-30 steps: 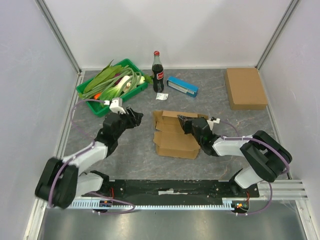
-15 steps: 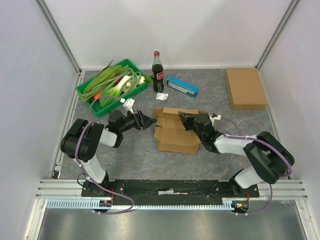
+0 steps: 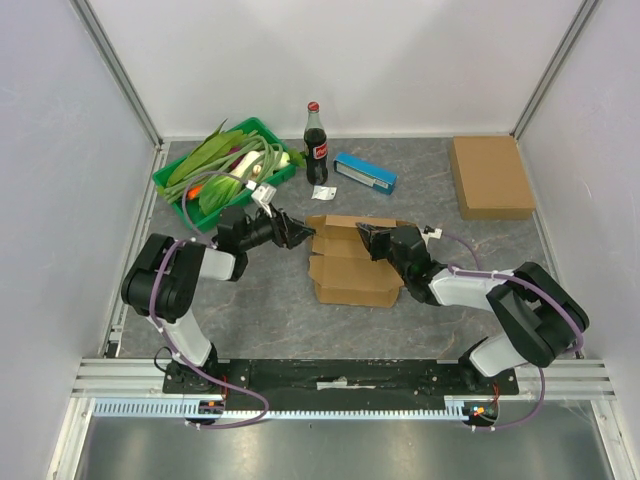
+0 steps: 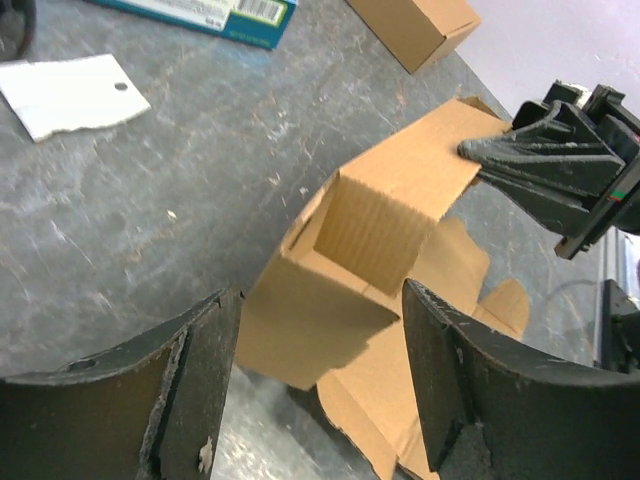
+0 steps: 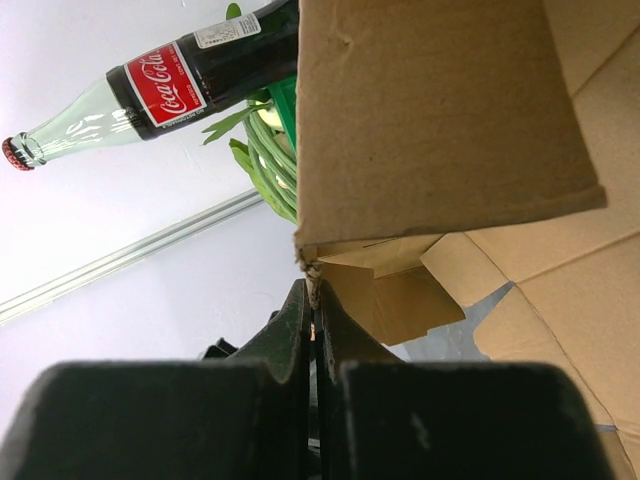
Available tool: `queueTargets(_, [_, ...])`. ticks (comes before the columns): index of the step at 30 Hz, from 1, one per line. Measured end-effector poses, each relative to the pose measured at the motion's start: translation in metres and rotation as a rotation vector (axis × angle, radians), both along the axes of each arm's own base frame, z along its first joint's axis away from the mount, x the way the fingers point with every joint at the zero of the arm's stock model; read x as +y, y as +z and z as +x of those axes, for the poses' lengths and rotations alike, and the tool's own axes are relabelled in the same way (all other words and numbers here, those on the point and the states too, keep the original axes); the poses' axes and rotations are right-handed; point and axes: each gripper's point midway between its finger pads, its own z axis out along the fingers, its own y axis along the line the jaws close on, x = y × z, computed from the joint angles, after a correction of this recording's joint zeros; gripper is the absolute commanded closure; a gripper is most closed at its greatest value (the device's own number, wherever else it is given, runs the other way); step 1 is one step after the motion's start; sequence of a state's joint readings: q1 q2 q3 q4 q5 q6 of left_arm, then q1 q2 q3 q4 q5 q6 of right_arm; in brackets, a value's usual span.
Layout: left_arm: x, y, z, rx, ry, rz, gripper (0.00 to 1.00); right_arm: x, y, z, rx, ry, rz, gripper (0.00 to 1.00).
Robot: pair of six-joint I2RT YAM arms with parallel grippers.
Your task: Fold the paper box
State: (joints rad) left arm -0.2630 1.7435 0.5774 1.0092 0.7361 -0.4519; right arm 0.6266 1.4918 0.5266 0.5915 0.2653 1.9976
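The paper box (image 3: 350,268) is a brown, partly folded cardboard blank lying mid-table with one wall raised. My right gripper (image 3: 373,238) is shut on the corner of a raised flap (image 5: 430,120) at the box's far right side; in the right wrist view the pinched card edge sits at the gripper (image 5: 314,292). My left gripper (image 3: 296,233) is open at the box's left end. In the left wrist view the left gripper (image 4: 320,292) has a cardboard flap (image 4: 300,330) between its spread fingers (image 4: 195,390), not touching them. The right gripper (image 4: 545,165) shows beyond the box.
A green tray (image 3: 165,184) of leeks stands at the back left. Beside it are a cola bottle (image 3: 316,145), a white tag (image 3: 320,192) and a blue packet (image 3: 364,172). A closed brown carton (image 3: 490,176) lies at the back right. Walls enclose the table.
My left arm has swung in from the left, so its open gripper now reaches the box's left end. The right gripper kept its grip and drew the flap slightly back.
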Motion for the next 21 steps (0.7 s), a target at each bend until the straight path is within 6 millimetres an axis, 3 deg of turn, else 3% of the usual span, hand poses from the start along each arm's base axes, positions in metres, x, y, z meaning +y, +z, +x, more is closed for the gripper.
queueTargets(3, [-0.002,0.006,0.01,-0.045,-0.009,0.027,0.36,0.0,0.0,0.001,0.0,0.003,0.003,1.0])
queueTargets(8, [0.003,0.013,0.015,-0.084,-0.023,0.027,0.28,0.001,-0.001,0.002,-0.003,0.009,0.011,1.0])
queueTargets(9, [0.008,0.014,0.012,-0.076,-0.009,0.009,0.3,0.0,0.001,0.003,-0.006,0.009,0.015,1.0])
queueTargets(10, [0.012,0.013,0.01,-0.063,0.004,-0.006,0.42,-0.001,0.001,0.004,-0.007,0.008,0.016,1.0])
queueTargets(11, [0.019,0.012,0.009,-0.038,0.031,-0.021,0.48,-0.002,0.002,0.005,-0.009,0.006,0.019,1.0])
queueTargets(14, [0.035,0.012,0.017,0.052,0.138,-0.062,0.59,-0.003,0.005,0.007,-0.018,0.002,0.027,1.0])
queueTargets(21, [0.051,0.014,0.063,0.193,0.358,-0.05,0.69,-0.004,0.008,0.008,-0.026,0.004,0.037,1.0])
